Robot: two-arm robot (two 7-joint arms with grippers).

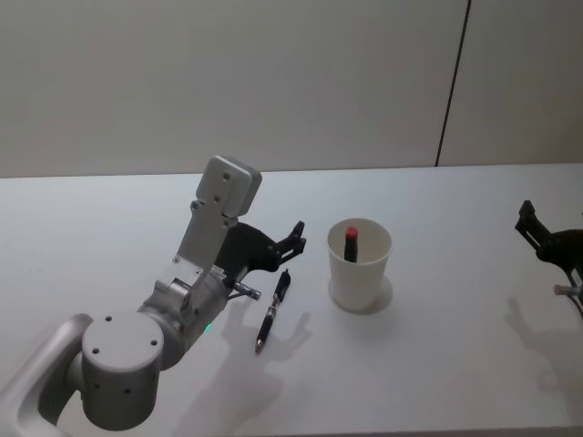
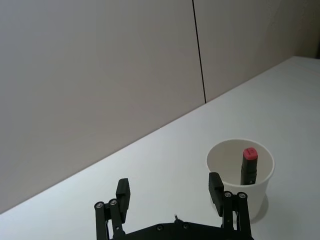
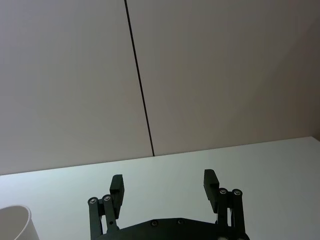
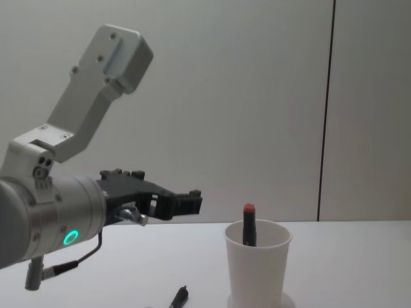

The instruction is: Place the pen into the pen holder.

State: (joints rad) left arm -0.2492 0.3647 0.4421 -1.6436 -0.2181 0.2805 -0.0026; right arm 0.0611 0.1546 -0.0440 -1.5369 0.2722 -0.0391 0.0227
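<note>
Head view puts the grey left arm at the near left, reaching over the white worktop. Its black left claw hangs above the surface with its fingers apart and nothing between them. The left wrist view shows the same wide gap in the left claw, and the chest view shows the claw clear of the worktop.

Just right of the arm, a slim black pen lies flat on the worktop, slanted with its tip toward the near side. It is not gripped, and its far end lies close under the claw. Its end also peeks in at the bottom of the chest view.

Right of the pen, close but apart from it, stands a plain white paper cup, upright. A dark marker with a red cap stands inside it, leaning on the wall.

At the far right edge, well apart from the cup, the black right claw hovers. The right wrist view shows its fingers spread and empty.
</note>
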